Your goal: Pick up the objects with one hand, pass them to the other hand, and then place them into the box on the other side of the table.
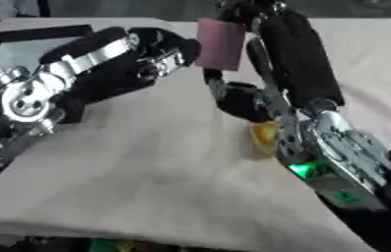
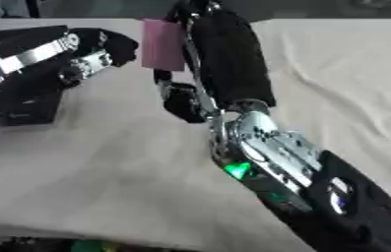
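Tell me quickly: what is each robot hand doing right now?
Left robot hand: beside the pink block, fingers at its edge; grip cannot be told.
Right robot hand: gripping the block; fingers partly closed.

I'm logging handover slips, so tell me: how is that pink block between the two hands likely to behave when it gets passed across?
The pink block looks matte and soft-edged, like foam, so it is probably light and may squash slightly. Its flat faces suggest it won't roll. It sits between the left hand and right hand, and the right hand holds it.
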`<state>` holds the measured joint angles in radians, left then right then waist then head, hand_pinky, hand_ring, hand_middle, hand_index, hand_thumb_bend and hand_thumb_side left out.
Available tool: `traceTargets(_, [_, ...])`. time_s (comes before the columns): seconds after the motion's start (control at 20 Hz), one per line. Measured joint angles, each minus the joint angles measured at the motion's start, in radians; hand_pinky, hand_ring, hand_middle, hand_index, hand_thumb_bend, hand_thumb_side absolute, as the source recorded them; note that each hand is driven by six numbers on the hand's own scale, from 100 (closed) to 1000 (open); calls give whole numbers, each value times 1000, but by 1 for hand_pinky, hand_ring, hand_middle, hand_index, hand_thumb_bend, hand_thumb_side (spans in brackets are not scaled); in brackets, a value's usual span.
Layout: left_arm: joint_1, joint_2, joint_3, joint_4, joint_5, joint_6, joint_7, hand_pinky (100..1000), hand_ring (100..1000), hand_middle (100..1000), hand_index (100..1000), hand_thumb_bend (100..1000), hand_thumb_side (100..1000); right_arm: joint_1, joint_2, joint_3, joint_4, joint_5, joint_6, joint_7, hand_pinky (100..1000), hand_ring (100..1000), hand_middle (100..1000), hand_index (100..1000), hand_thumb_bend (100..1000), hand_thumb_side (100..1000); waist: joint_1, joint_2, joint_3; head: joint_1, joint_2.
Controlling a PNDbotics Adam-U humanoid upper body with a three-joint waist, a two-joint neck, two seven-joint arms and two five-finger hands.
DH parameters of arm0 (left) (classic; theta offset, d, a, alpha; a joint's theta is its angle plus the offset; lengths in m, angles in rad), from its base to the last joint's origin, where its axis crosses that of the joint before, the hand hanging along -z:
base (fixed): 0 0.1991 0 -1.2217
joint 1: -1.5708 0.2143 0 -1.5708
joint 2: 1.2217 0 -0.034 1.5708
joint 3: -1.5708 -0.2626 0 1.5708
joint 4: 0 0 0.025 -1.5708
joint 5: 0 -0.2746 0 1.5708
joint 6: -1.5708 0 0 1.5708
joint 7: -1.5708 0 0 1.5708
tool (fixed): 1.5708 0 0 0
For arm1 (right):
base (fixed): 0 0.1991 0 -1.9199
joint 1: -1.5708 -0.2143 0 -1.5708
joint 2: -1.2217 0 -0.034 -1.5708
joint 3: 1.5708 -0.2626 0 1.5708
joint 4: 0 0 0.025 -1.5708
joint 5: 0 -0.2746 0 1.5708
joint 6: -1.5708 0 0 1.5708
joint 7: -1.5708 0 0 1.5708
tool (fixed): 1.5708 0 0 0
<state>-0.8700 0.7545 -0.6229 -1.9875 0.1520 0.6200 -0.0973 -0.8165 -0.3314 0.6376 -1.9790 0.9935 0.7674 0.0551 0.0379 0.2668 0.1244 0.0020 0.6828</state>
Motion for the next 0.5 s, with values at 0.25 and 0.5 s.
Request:
traceTargets(0.25, [1, 0, -6, 0, 5, 11, -8, 1000, 877, 797, 899, 322, 1000, 3, 0, 6, 0, 9, -11, -3, 754, 667, 541, 478, 100, 100, 0, 0, 0, 1, 0])
traceTargets(0.5, [1, 0, -9, 0, -4, 13, -29, 1000, 881, 803, 899, 325, 1000, 3, 0, 9, 0, 14, -21, -9, 754, 665, 541, 477, 100, 100, 0, 0, 0, 1, 0])
